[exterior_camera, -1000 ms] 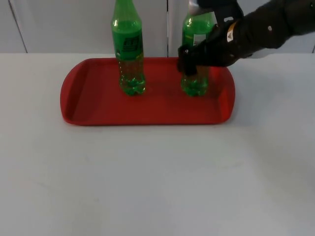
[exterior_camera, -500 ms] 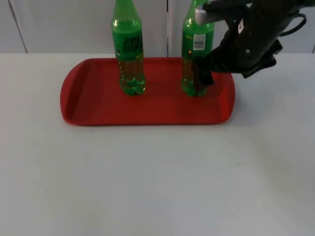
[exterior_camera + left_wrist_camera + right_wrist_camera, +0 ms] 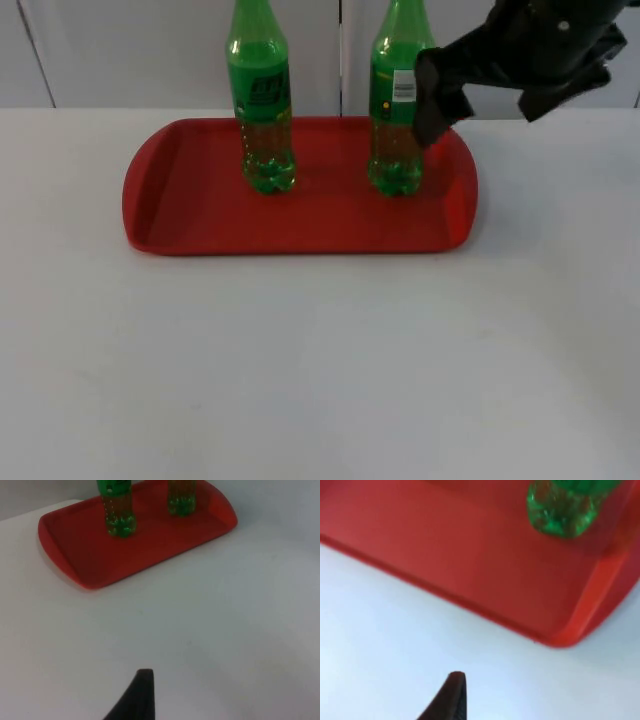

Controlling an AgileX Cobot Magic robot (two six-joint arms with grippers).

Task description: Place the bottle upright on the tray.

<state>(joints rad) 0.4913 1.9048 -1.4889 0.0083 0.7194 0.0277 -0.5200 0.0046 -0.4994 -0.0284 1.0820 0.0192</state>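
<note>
Two green bottles stand upright on the red tray point(image 3: 200, 215). The left bottle point(image 3: 262, 110) is at the tray's back middle. The right bottle point(image 3: 397, 120), with a white label, stands free near the tray's right end. My right gripper point(image 3: 437, 100) hovers just right of that bottle's upper half, open and holding nothing. The right wrist view looks down on this bottle's base point(image 3: 562, 510) and a tray corner point(image 3: 560, 630). My left gripper point(image 3: 142, 692) waits above the bare table, and from there I see the tray point(image 3: 145, 555) and both bottles point(image 3: 118, 510) point(image 3: 181, 497).
The white table top point(image 3: 320, 370) stretches in front of the tray, and a grey partition wall point(image 3: 130, 50) closes off the back. The tray's left third is bare red surface.
My right gripper has let go of the right bottle and pulled up and to the right. The bottle stays upright on the tray.
</note>
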